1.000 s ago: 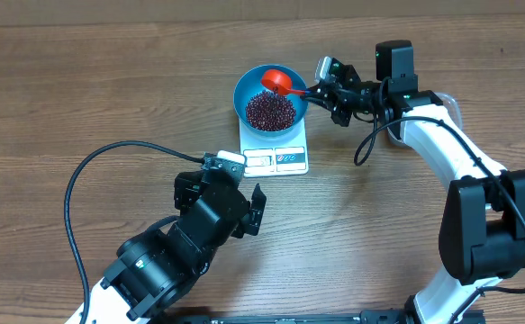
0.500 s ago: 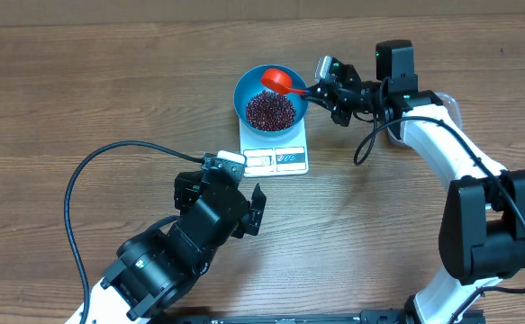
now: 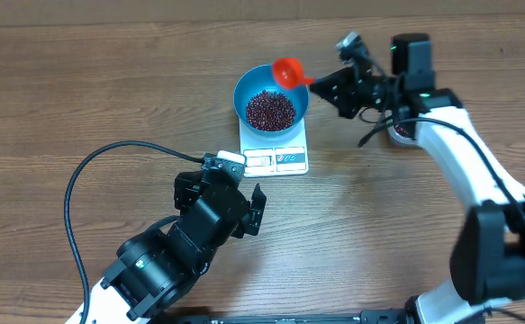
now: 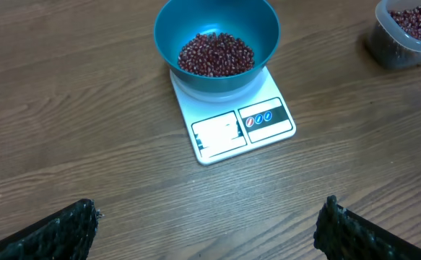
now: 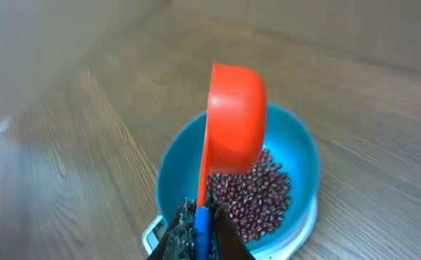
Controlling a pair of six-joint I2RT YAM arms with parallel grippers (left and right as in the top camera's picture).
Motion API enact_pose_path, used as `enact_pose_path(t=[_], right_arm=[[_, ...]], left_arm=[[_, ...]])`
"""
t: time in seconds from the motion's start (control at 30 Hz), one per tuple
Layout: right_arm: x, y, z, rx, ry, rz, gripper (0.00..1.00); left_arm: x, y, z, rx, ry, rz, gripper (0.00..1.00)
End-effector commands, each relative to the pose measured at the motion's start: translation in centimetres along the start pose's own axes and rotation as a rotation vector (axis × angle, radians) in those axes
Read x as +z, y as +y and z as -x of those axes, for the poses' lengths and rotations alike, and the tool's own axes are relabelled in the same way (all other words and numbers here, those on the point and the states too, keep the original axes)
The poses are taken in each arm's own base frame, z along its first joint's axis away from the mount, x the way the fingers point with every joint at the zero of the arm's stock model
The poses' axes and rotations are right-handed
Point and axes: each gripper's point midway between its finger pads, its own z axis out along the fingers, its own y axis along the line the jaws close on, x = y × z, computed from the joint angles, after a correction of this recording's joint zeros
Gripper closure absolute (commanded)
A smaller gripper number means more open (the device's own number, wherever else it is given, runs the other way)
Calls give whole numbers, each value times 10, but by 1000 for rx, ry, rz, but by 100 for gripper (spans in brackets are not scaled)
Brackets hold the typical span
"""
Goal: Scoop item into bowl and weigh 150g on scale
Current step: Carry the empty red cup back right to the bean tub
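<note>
Right fingers grip scoop; left fingers wide, empty. Tub clear only left-wrist, seemingly.

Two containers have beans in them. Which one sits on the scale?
The blue bowl sits on the white scale; the clear tub rests on the table.

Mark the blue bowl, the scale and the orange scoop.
blue bowl [image 4: 263, 30], left wrist view, bare inner wall on its right side.
scale [image 4: 228, 137], left wrist view, bare front panel in front of the bowl.
orange scoop [image 5: 235, 121], right wrist view, outer side of its tilted cup.
</note>
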Motion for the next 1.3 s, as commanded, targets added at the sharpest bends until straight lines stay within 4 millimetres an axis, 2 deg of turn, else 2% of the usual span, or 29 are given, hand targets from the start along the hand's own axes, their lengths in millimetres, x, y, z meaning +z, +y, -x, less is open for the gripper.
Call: enact_pose_path(t=[0.0, 0.13, 0.27, 0.33, 0.4, 0.5, 0.67, 0.8, 0.93, 1.27], right_arm=[[-48, 14, 46, 28, -95, -52, 97], [-89, 14, 52, 145, -127, -113, 97], [-125, -2, 44, 242, -135, -234, 97], [-144, -20, 31, 298, -114, -359, 97], [-163, -40, 11, 366, -68, -507, 97], [-183, -59, -19, 436, 18, -677, 97], [-207, -73, -55, 455, 165, -873, 96], [-228, -81, -72, 471, 240, -1013, 96], [-232, -86, -83, 479, 288, -1053, 96], [-203, -118, -128, 544, 432, -1006, 96]], left_arm=[[2, 1, -2, -15, 5, 5, 1], [2, 1, -2, -15, 5, 4, 0], [2, 1, -2, -16, 5, 4, 0], [2, 1, -2, -16, 5, 4, 0], [2, 1, -2, -15, 5, 4, 0], [2, 1, -2, -15, 5, 5, 0], [2, 1, -2, -16, 5, 4, 0], [2, 1, -2, -15, 5, 4, 1], [2, 1, -2, -15, 5, 5, 0], [2, 1, -2, -16, 5, 4, 0]])
